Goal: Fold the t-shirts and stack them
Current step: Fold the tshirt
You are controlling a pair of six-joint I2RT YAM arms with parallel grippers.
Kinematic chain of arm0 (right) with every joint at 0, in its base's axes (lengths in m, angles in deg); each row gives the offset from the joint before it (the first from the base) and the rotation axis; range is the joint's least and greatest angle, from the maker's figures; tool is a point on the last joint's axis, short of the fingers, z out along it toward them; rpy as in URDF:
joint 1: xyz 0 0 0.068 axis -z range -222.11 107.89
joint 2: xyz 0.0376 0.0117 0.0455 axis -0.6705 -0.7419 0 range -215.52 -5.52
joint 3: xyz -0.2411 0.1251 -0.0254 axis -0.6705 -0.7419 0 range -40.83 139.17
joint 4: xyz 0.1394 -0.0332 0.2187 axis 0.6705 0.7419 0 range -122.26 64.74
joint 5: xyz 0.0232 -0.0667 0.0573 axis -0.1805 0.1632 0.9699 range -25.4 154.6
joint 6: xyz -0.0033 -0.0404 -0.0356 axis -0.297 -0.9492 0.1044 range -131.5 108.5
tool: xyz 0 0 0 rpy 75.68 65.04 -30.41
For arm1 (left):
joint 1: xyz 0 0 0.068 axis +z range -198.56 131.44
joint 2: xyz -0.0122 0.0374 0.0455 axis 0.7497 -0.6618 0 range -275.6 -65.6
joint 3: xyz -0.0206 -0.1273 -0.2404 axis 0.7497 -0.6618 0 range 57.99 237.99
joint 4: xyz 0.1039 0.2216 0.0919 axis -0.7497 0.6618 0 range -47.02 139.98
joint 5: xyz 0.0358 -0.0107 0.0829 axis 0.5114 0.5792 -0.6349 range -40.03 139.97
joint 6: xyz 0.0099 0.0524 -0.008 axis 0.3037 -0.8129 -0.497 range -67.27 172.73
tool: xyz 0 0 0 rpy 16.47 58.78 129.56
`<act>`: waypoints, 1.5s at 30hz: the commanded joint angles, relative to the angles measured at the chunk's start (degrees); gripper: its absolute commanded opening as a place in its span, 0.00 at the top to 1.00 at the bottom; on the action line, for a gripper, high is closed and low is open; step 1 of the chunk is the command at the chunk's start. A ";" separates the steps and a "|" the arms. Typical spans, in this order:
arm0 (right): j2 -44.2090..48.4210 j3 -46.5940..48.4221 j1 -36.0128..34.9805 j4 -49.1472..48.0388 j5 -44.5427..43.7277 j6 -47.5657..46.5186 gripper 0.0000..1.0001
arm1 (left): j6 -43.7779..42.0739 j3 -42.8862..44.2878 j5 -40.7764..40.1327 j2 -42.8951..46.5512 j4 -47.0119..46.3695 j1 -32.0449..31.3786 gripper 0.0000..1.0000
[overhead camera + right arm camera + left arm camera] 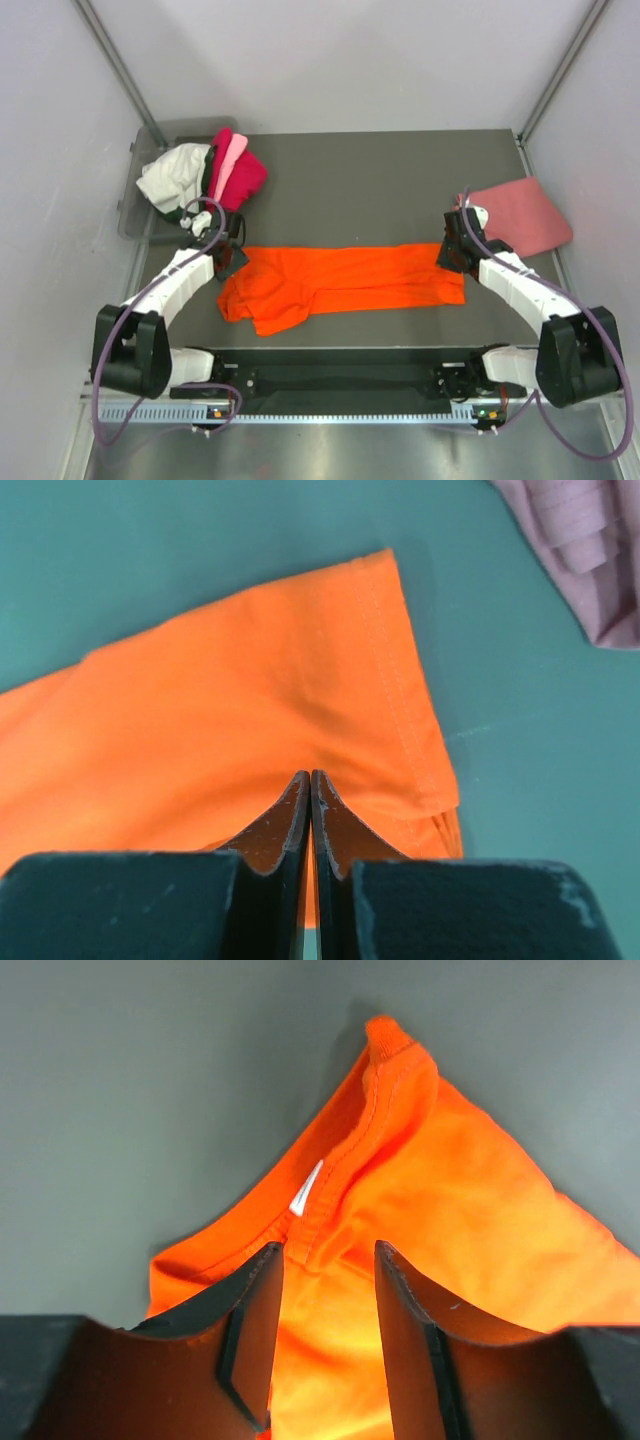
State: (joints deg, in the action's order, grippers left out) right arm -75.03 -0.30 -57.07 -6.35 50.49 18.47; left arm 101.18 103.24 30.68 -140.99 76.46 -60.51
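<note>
- Toward 6 o'clock on the table (380, 190), the orange t-shirt (350, 282) lies folded lengthwise, running from 9 to 3 o'clock.
- At its 9 o'clock end, the left hand (328, 1260) has its fingers apart, straddling the collar. A small white tag (307, 1190) sits inside the collar, with no writing legible.
- At its 3 o'clock end, the right hand (310, 780) has its fingers pressed together, tips over the cloth near the hem. Whether they pinch cloth I cannot tell.
- At 2 o'clock lies the salmon-pink t-shirt (520, 215), folded.
- At 10 o'clock, the white t-shirt (175, 178) and the magenta t-shirt (245, 178) are heaped on the grey bin (133, 215).

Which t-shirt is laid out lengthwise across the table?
The bright orange t-shirt, folded lengthwise along the near side. The salmon-pink one lies folded at far right; the other shirts are heaped at back left.
</note>
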 commanded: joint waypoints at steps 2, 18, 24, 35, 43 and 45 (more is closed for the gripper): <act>-6.13 2.27 -0.77 -2.35 -0.40 -1.15 0.99 | -0.90 -2.01 3.36 3.07 -1.92 -0.27 0.54; -14.68 -0.80 -4.28 -1.04 -0.13 1.84 1.00 | 1.83 6.95 -1.28 -18.38 -1.92 -8.97 0.60; -15.30 0.51 -12.18 3.78 -0.13 3.60 1.00 | 0.60 14.50 -7.07 -25.05 1.41 -14.49 0.60; -11.26 -2.47 -31.06 6.52 5.93 11.85 0.99 | -4.14 38.73 -4.80 -46.92 6.69 -19.25 0.62; -13.78 1.64 -49.45 -3.30 11.03 25.29 0.96 | -6.87 66.26 -1.63 -63.11 14.95 -21.36 0.64; -16.43 6.12 -53.41 -6.73 11.73 26.09 0.96 | -7.14 71.80 -0.93 -66.10 14.69 -21.63 0.64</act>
State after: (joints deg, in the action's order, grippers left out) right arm -87.71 0.58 -105.26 -6.09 55.25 38.23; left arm 90.97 169.38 19.07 -199.68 107.65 -80.18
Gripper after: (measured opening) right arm 0.038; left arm 0.354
